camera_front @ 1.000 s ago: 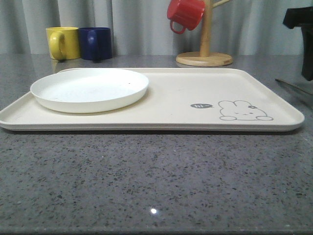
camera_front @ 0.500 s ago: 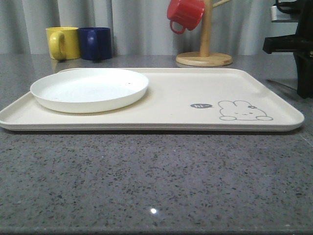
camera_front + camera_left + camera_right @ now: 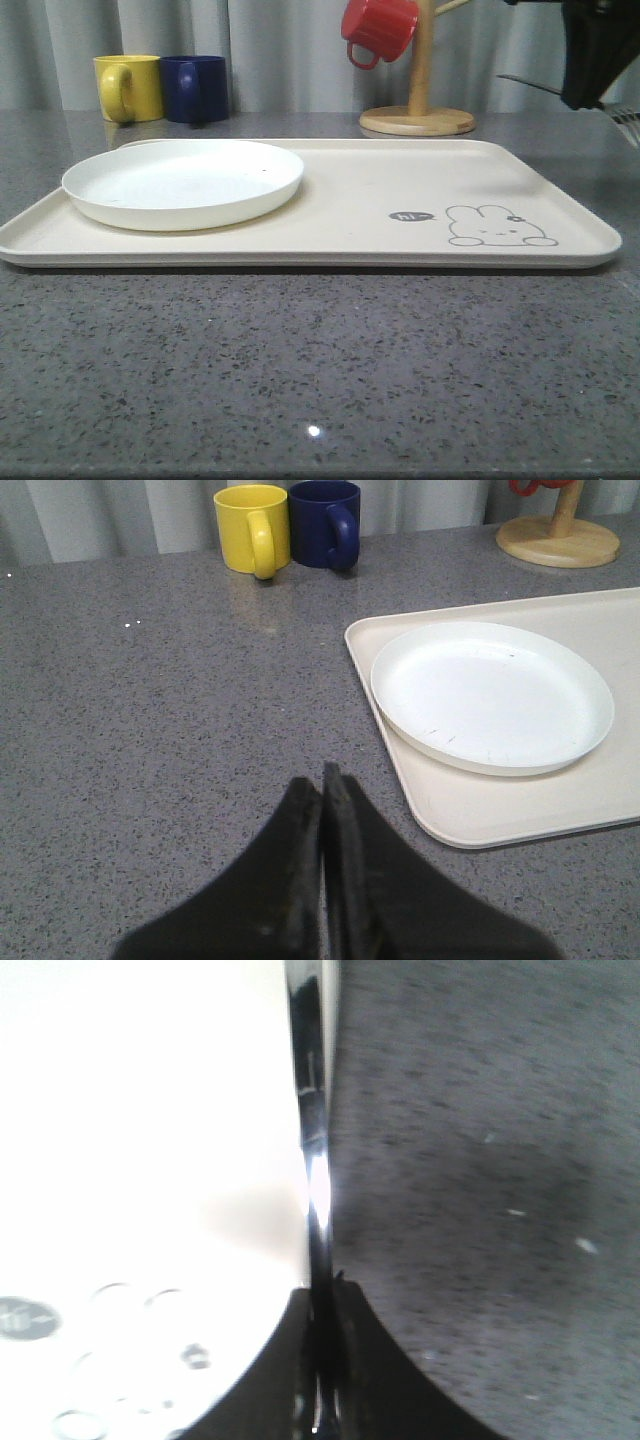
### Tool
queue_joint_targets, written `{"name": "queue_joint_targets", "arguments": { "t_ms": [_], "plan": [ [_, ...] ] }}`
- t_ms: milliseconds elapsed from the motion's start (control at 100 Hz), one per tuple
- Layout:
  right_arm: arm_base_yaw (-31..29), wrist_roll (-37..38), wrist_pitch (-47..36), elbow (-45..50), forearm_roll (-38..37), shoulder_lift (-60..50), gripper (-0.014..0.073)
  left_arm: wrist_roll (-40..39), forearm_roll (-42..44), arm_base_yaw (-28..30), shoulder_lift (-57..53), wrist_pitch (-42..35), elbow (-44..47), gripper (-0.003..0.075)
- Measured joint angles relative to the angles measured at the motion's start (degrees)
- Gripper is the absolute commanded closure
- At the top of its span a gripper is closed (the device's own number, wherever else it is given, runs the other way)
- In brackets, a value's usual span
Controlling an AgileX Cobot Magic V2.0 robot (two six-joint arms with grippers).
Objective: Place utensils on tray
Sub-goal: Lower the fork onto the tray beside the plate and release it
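The grey speckled table (image 3: 320, 380) carries our cream tray (image 3: 360, 215), with the rabbit drawing (image 3: 498, 226) near its right end and most of the surface bare. The white plate (image 3: 184, 182) already sits on the tray's left part. Our right gripper (image 3: 590, 60) hangs high past the tray's right edge, clamped on a slim metal utensil (image 3: 312, 1160). In the front view tines seem to show to its right, so we judge it a fork, though blur leaves that uncertain. Our left gripper (image 3: 322, 880) rests with its fingers pressed together on nothing, off to the plate's left. To do this well, we should carry the utensil level over the bare middle, lower it close to the surface, then let go, keeping clear of the plate.
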Motion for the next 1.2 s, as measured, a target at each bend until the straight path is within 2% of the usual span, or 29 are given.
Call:
{"name": "queue_joint_targets", "arguments": {
  "t_ms": [180,420,770,860,1010,1080,1200],
  "plan": [
    [7.1,4.3,0.0,-0.5,0.0,1.4,0.0653,0.0,0.0,0.0,0.0,0.0,0.0,0.0739],
    [14.2,14.6,-2.5,-0.9,0.6,7.1,0.0653,0.0,0.0,0.0,0.0,0.0,0.0,0.0739],
    [16.6,23.8,-8.5,-0.9,2.6,10.8,0.064,0.0,0.0,0.0,0.0,0.0,0.0,0.0739],
    [16.6,24.5,-9.2,-0.9,2.6,10.9,0.0568,0.0,0.0,0.0,0.0,0.0,0.0,0.0739],
    [16.6,24.9,-9.8,-0.9,2.6,10.9,0.033,0.0,0.0,0.0,0.0,0.0,0.0,0.0739],
    [16.6,25.2,-10.0,-0.9,2.6,10.9,0.0249,0.0,0.0,0.0,0.0,0.0,0.0,0.0739],
    [16.6,25.4,-10.4,-0.9,2.6,10.9,0.022,0.0,0.0,0.0,0.0,0.0,0.0,0.0739]
  ]
}}
